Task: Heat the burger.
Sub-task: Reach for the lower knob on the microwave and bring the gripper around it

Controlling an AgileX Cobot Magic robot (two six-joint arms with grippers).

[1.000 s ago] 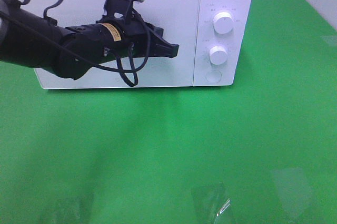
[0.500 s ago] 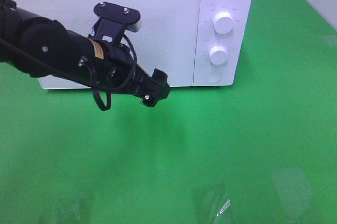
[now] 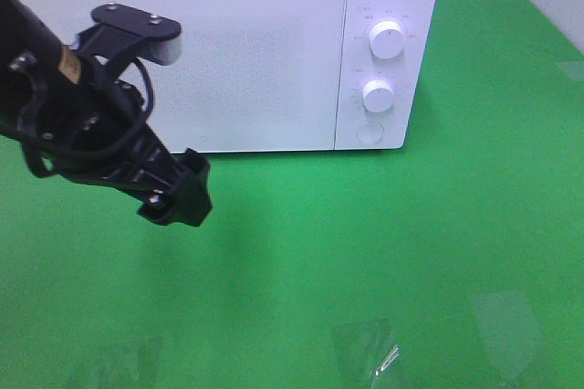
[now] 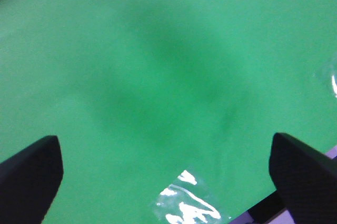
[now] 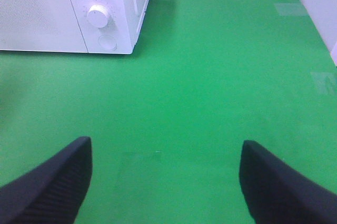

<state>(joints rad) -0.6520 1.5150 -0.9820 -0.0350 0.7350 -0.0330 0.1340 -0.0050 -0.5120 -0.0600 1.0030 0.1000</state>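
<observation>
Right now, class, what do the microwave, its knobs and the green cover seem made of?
Microwave: white, smooth, matt casing, probably painted metal or plastic. Knobs: likely plastic, white with a slight sheen. Cover: matt green, perhaps cloth or felt; shadows fall softly.

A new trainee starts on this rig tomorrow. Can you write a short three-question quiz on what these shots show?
1. Multiple choice: how many knobs does the microwave have? A one, B two, C three.
2. True or false: the burger is in view on the table.
3. Fill in: the left tool is ___ (open or shut).
Key: 1 B. 2 False; no burger shows in any view. 3 Open, holding nothing.
</observation>
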